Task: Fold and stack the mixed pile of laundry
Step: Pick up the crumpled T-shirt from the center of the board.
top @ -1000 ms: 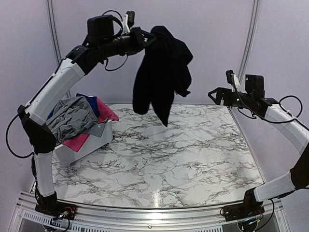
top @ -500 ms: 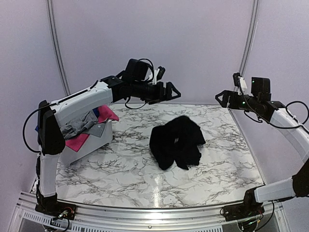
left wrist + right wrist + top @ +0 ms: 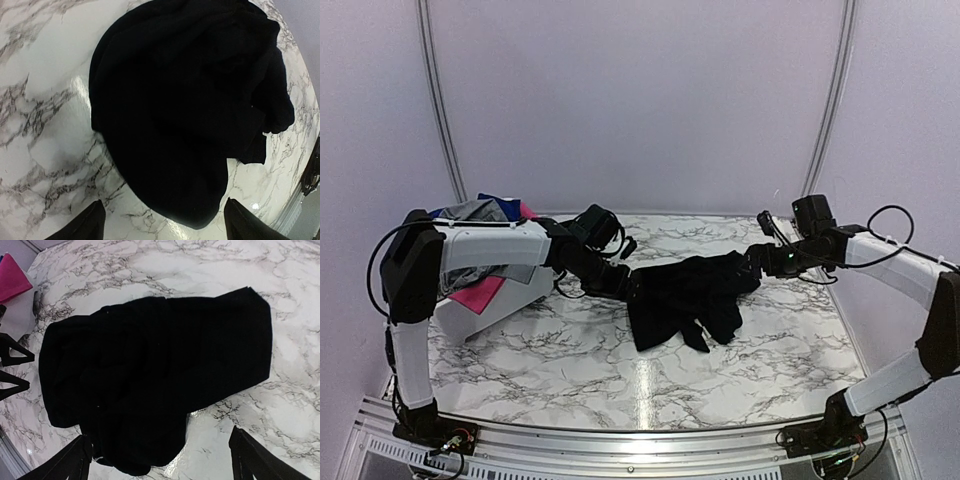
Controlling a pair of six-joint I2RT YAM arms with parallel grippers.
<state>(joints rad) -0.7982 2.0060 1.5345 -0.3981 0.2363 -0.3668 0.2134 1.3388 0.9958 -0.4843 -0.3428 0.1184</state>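
A crumpled black garment (image 3: 685, 295) lies on the marble table, apart from the rest of the mixed laundry pile, which sits in a white basket (image 3: 495, 308): a grey shirt (image 3: 470, 213), a blue piece (image 3: 507, 206) and a pink piece (image 3: 478, 293). My left gripper (image 3: 628, 285) is low at the garment's left edge, open, with nothing between its fingers. In the left wrist view the black garment (image 3: 190, 100) fills the frame just ahead of the left gripper (image 3: 162, 222). My right gripper (image 3: 756, 262) hovers open at the garment's right edge. Below the right gripper (image 3: 160, 452) lies the black garment (image 3: 150, 375).
The basket stands tilted at the table's left side, behind my left arm. A pink piece (image 3: 12, 277) shows at the top left of the right wrist view. Bare marble table (image 3: 650, 385) lies in front of the garment. Purple walls close the back and sides.
My left gripper opened and the black garment dropped from high up onto the table. Both arms then came down low to the garment's left and right edges.
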